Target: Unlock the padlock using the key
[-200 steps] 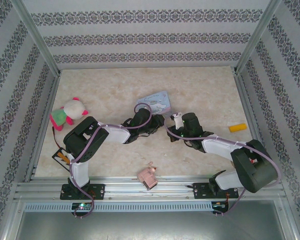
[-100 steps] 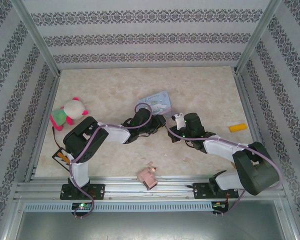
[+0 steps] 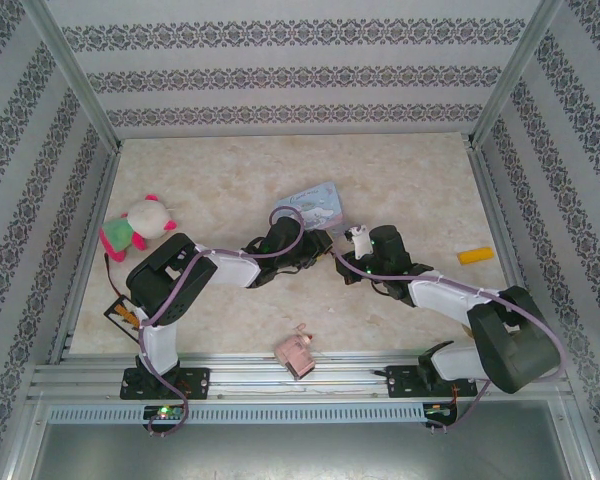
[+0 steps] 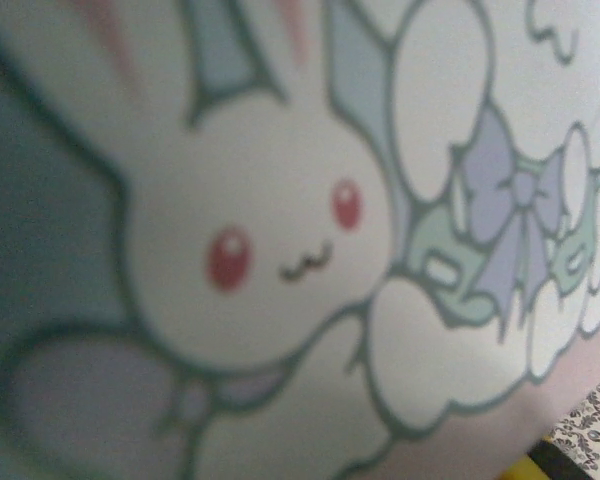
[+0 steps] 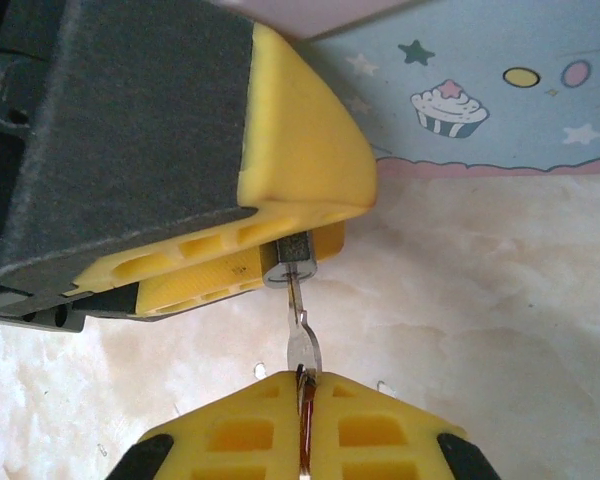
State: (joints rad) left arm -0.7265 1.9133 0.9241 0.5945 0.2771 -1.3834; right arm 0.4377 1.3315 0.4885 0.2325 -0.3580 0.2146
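Observation:
The padlock [image 5: 291, 263], a tiny dark body with a silvery keyhole face, sits pinched between the yellow fingers of my left gripper [image 5: 320, 228], which is shut on it. The thin silver key [image 5: 300, 335] has its blade in the keyhole and its bow clamped in my right gripper [image 5: 306, 395], which is shut. In the top view the left gripper [image 3: 318, 245] and the right gripper [image 3: 338, 260] meet tip to tip at the table's middle. The shackle is hidden inside the left fingers.
A blue tin [image 3: 313, 203] with a bunny print [image 4: 260, 230] lies just behind the grippers. A plush toy [image 3: 138, 225] sits far left, a pink blocky object [image 3: 295, 350] at the near edge, and a yellow piece [image 3: 475, 255] at the right.
The right wrist has shifted slightly to the right and away from the arm bases, with the key in its grip. The left arm has stayed put.

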